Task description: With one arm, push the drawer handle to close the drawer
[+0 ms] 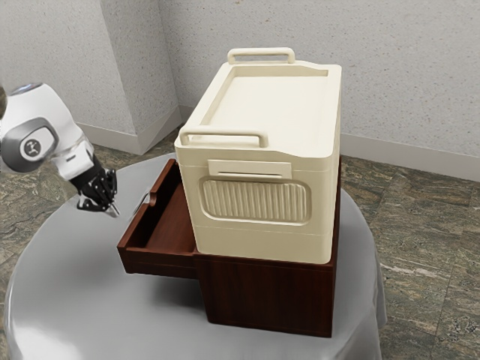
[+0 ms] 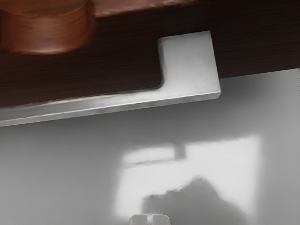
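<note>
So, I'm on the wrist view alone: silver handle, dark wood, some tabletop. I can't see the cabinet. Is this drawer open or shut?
Observer: Open. In the exterior view the drawer juts out of the dark cabinet, toward the exterior view's left.
Operator: Good to know. And where does my tool stand relative to the cabinet? I want to push, not pull.
Observer: The tool is out beyond the drawer's front, on the side away from the cabinet, so a move toward the handle should push the drawer inward.
</note>
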`<control>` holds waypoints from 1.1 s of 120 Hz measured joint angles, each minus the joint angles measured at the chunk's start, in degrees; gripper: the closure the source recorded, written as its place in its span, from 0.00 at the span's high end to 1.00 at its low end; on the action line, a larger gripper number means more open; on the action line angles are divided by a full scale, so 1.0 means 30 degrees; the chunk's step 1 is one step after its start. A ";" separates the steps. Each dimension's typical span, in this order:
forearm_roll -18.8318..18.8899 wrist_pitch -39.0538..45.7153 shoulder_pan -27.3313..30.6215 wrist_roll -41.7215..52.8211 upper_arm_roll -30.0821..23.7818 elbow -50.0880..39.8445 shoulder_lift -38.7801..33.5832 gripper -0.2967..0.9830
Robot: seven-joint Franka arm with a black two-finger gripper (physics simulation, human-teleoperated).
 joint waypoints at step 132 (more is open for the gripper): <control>-0.1441 0.1923 -0.2796 -0.0135 0.0125 0.0251 0.0610 0.15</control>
